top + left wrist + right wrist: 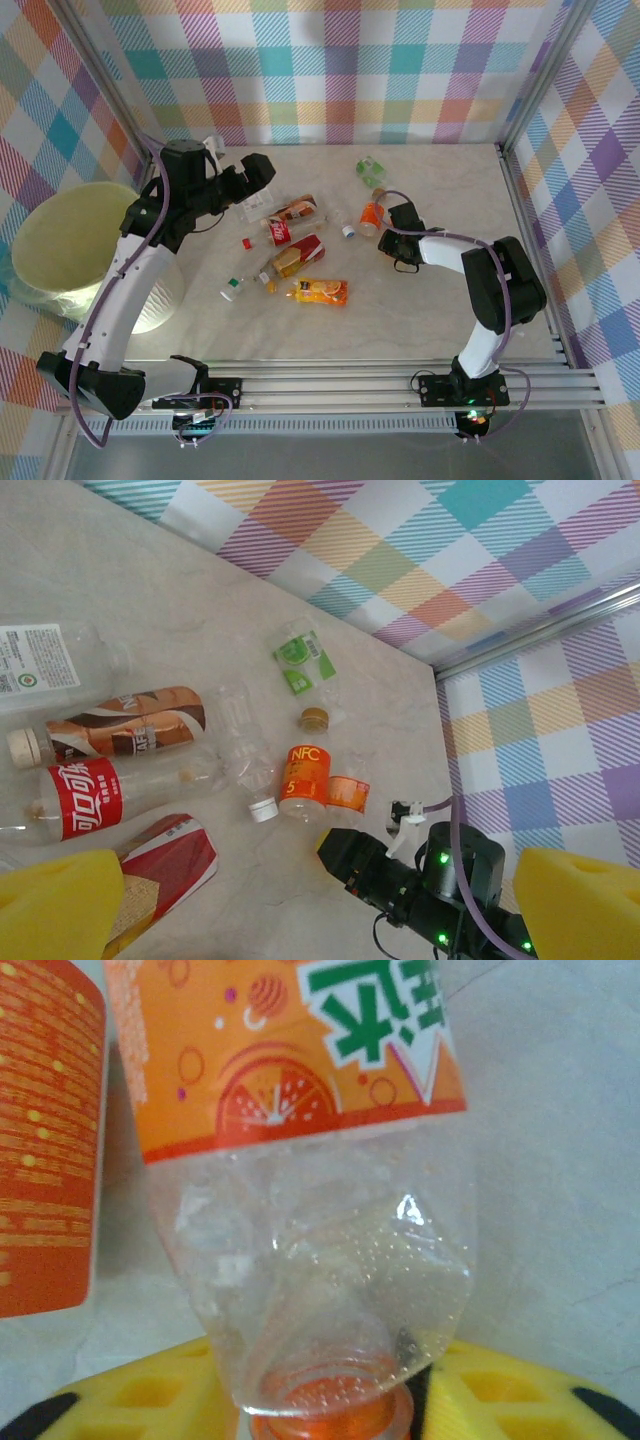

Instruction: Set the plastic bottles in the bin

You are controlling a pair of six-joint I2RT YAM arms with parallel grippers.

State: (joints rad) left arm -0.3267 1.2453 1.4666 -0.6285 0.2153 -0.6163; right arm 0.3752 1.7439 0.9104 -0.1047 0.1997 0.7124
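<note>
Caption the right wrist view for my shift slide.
Crushed orange-label bottle, neck gripped by the right gripper, on the table beside a second orange bottle.

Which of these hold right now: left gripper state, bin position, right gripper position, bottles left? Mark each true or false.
1. The left gripper is open and empty. True.
2. The bin stands at the left, beside the left arm. True.
3. The right gripper hangs over the bin. False: it is down at the table, closed around the neck of the orange-label bottle.
4. Every bottle is already in the bin. False: several lie on the table, among them a red-label cola bottle and a green-label bottle.
</note>
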